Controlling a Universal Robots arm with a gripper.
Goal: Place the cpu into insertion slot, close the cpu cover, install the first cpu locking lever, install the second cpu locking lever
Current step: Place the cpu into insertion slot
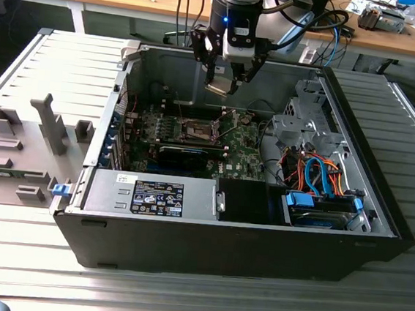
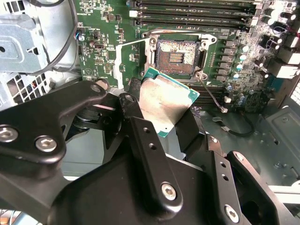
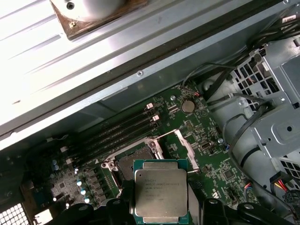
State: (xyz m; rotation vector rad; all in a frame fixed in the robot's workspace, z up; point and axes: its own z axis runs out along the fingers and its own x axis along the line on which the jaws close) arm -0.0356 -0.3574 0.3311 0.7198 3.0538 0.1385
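Hand (image 1: 221, 84) w/ cpu (image 2: 165, 101) above socket (image 2: 176, 57), inside pc case (image 1: 258, 241).

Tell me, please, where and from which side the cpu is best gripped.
Probably by two opposite edges, from above, as the gripper holds the cpu now: it is a thin flat square, so only the edges give purchase, leaving its faces free.

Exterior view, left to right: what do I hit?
Grey moulded blocks → gripper holding the cpu → metal drive cage. Socket and labelled box left out because they overlap the gripper's span.
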